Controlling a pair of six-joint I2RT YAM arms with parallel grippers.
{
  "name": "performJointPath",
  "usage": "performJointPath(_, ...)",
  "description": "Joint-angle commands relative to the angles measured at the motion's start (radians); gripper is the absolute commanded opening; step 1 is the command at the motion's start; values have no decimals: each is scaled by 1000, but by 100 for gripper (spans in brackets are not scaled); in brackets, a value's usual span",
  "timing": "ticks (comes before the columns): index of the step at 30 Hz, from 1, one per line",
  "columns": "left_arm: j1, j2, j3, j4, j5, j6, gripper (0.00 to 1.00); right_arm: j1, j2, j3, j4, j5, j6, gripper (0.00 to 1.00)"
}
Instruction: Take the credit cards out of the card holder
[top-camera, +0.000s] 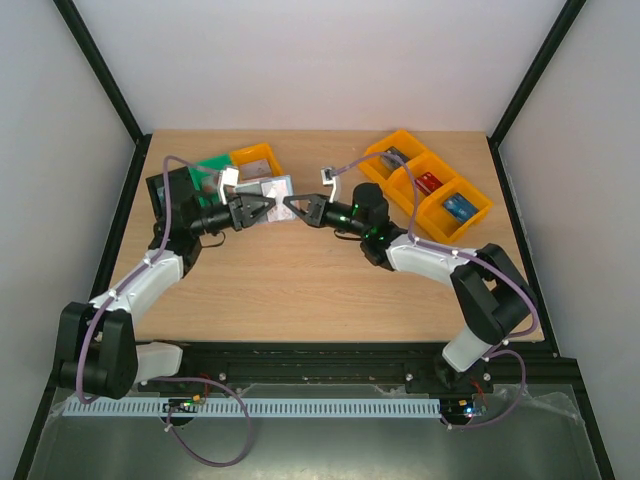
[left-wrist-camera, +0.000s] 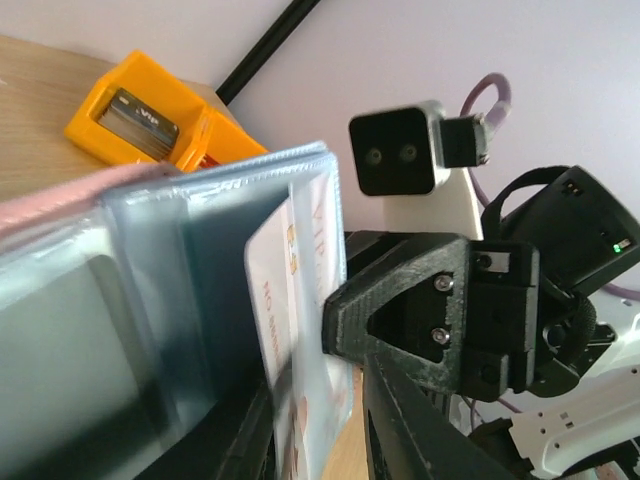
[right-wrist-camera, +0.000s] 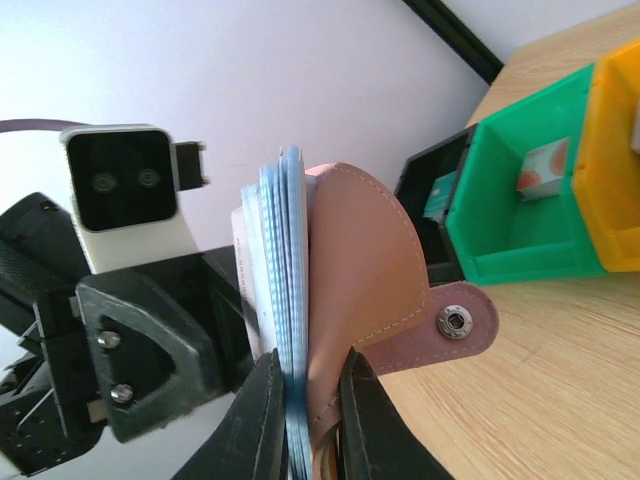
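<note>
The card holder (top-camera: 272, 190) hangs in the air over the middle of the table, between the two grippers. My right gripper (right-wrist-camera: 308, 400) is shut on it, pinching the tan cover (right-wrist-camera: 360, 270) and the light blue sleeves together. A whitish credit card (left-wrist-camera: 275, 290) with red print sticks part-way out of a sleeve (left-wrist-camera: 200, 230). My left gripper (left-wrist-camera: 320, 440) straddles that card and sleeve edge; a sliver of table shows between the sleeve and one finger. The right gripper's fingertip (left-wrist-camera: 340, 315) sits close against the sleeve. In the top view the left gripper (top-camera: 262, 208) and right gripper (top-camera: 292, 205) nearly meet.
Black (top-camera: 170, 190), green (top-camera: 213, 165) and orange (top-camera: 255, 157) bins stand at the back left, just behind the holder. A row of orange bins (top-camera: 425, 185) with small items is at the back right. The green bin (right-wrist-camera: 520, 200) holds a small block.
</note>
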Motion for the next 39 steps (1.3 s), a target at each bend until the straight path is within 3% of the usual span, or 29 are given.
performJointPath(1, -69, -2, 8, -10, 143, 63, 21, 49, 33, 55, 26, -3, -16, 2)
performJointPath(5, -69, -4, 20, -83, 122, 127, 3, 48, 21, 54, 43, -50, -24, 2)
performJointPath(10, -57, -15, 18, -111, 109, 142, 2, 42, -3, 32, 40, -59, -48, 2)
performJointPath(15, -41, -21, 12, -118, 100, 149, 2, 37, -4, 24, 51, -135, -62, 25)
performJointPath(19, -39, -23, 12, -121, 108, 161, 2, 36, -14, 4, 60, -145, -68, 31)
performJointPath(22, -35, -25, 8, -126, 111, 165, 2, 36, -25, -6, 63, -159, -77, 25)
performJointPath(27, -29, -28, 7, -127, 116, 169, 2, 27, -54, -13, 54, -189, -91, 2)
performJointPath(30, -28, -29, 6, -121, 139, 173, 2, 18, -73, -17, 40, -197, -106, 2)
performJointPath(32, -25, -32, 6, -128, 144, 177, 13, 11, -82, -21, 25, -201, -119, 2)
performJointPath(34, -20, -36, 5, -126, 148, 172, 16, 3, -92, -23, 13, -205, -126, 2)
performJointPath(39, -9, -36, -10, -74, 141, 128, 16, -2, -107, -18, -19, -212, -146, 2)
